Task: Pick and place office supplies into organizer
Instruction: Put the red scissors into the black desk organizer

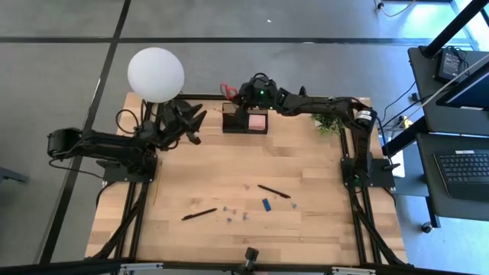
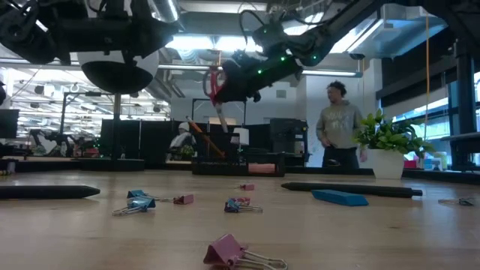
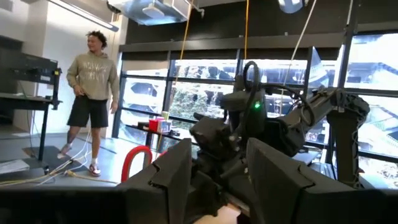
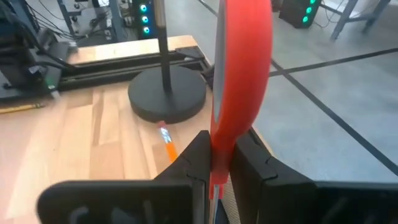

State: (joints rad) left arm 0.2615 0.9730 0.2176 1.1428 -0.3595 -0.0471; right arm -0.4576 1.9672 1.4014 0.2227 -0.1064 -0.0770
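Loose on the worktop's near half: binder clips (image 2: 136, 202), black pens (image 1: 273, 191), blue block (image 1: 266, 204); at the far edge, right gripper (image 1: 238, 95) clamps red-handled scissors (image 4: 239, 74) above the organizer (image 1: 246, 121), lowering due next; left gripper (image 1: 192, 122) waits nearby, fingers apart.

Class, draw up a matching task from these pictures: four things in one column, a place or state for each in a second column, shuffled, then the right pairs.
Things:
1. red-handled scissors
2. pink sticky-note pad
3. small blue block
4. potted plant

Places or states:
A. lying on the bare tabletop near a black pen
B. sitting in the organizer
C. gripped in the right gripper
D. standing at the table's far right edge

Pairs: 1-C, 2-B, 3-A, 4-D
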